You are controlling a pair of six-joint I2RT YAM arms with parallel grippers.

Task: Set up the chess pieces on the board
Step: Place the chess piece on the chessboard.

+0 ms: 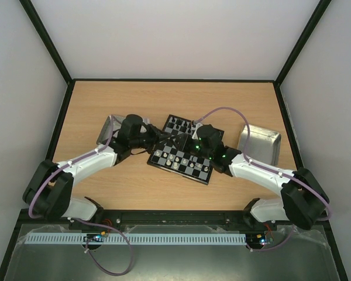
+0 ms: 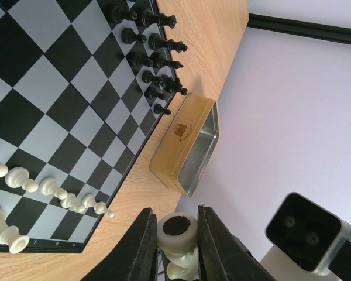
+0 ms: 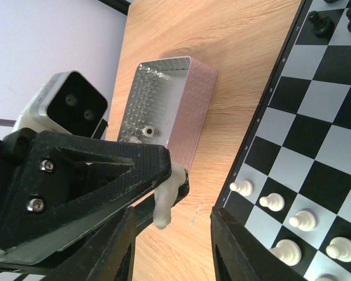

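The board lies in the middle of the table, turned at an angle. Cream-white pieces stand along its near edge and black pieces along its far edge. My left gripper is shut on a cream-white piece, seen from its round base in the left wrist view, held above the table by the board's edge. My right gripper faces it over the board. In the right wrist view my right gripper is open, and the held piece hangs just beyond its fingertips, apart from them.
A metal tray stands left of the board with loose cream pieces in it. A second metal tray stands at the right. White pawns line the board edge beside my right finger.
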